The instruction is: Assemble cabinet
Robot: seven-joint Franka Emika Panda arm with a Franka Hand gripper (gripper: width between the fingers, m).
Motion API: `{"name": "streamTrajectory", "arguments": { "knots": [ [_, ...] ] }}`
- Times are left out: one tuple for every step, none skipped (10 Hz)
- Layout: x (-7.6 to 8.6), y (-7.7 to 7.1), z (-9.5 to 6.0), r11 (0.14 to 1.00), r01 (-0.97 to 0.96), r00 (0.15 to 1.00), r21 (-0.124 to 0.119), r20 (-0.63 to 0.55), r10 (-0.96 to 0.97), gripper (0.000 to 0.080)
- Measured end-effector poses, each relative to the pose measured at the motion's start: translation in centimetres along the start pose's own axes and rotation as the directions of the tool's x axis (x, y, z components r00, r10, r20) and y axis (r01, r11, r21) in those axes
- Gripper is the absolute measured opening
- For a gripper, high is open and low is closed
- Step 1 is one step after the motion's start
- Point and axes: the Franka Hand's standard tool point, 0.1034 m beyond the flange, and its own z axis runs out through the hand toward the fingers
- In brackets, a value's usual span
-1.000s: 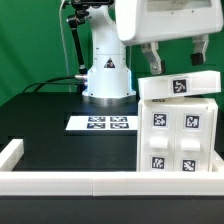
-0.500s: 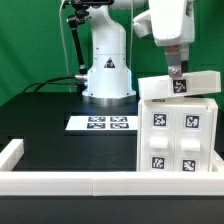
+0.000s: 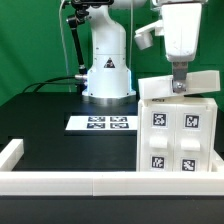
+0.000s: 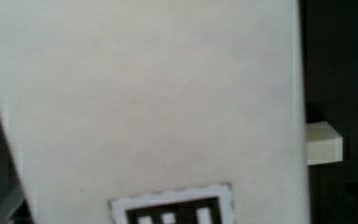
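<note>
The gripper (image 3: 178, 84) has moved down, over the cabinet (image 3: 180, 135) top, grip unclear; marker board (image 3: 103, 123) beside; black table (image 3: 50, 125); green wall (image 3: 30, 40).

You are looking at the black table (image 3: 45, 125), which is carrying the marker board (image 3: 102, 123) at its middle (lying flat), the white cabinet (image 3: 180, 140) standing at the exterior view's right, the robot base (image 3: 108, 82) behind, and white border rails (image 3: 70, 181) edging the front.
</note>
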Motion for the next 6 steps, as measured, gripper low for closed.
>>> {"name": "streamTrajectory", "arguments": {
  "knots": [
    [-0.16,0.06,0.00,1.000,-0.004,1.000,-0.001,0.000,0.004,0.0557],
    [-0.27,0.07,0.04,1.000,-0.008,1.000,0.000,0.001,0.008,0.0557],
    [-0.30,0.06,0.05,1.000,-0.021,1.000,0.000,0.001,0.021,0.0544],
    [-0.31,0.06,0.06,0.999,-0.054,0.999,0.000,0.001,0.054,0.0544],
    [-0.51,0.10,0.07,0.993,-0.116,0.993,0.003,-0.003,0.116,0.0544],
    [-1.06,0.24,0.10,0.974,-0.228,0.974,0.003,-0.004,0.228,0.0544]
  ]
}}
